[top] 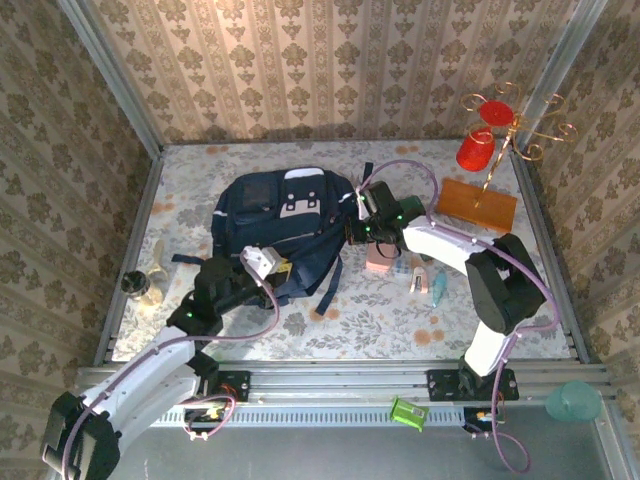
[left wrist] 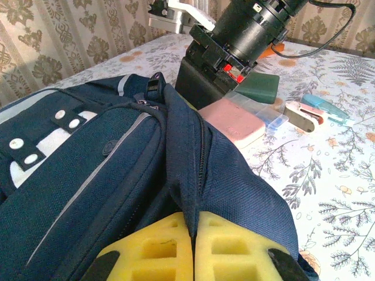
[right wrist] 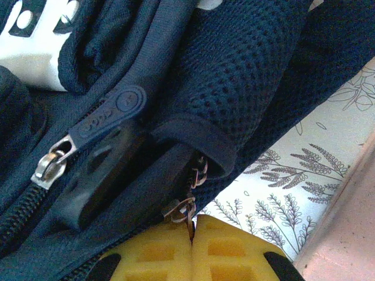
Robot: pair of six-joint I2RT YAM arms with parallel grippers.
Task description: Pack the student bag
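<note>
The student bag (top: pixel 285 225) is a dark navy backpack with white studded patches, lying flat in the middle of the table. My left gripper (top: pixel 275 268) sits at its near edge. In the left wrist view its yellow pads (left wrist: pixel 158 246) are shut on a raised fold of the bag's navy fabric (left wrist: pixel 190 175) beside a zipper line. My right gripper (top: pixel 358 222) is at the bag's right side. Its yellow pads (right wrist: pixel 158 252) are shut on a small metal zipper pull (right wrist: pixel 186 209) under a mesh strap (right wrist: pixel 234 76). A second zipper pull with a navy tab (right wrist: pixel 111 114) lies free to the left.
Right of the bag lie a pink box (top: pixel 380 258), a clear case (left wrist: pixel 261 111), a green case (left wrist: pixel 261 86), a beige stapler-like item (left wrist: pixel 304 114) and a light blue item (left wrist: pixel 325 106). An orange board (top: pixel 476 203) carries a gold stand with red cups (top: pixel 476 150). A small bottle (top: pixel 140 285) stands far left.
</note>
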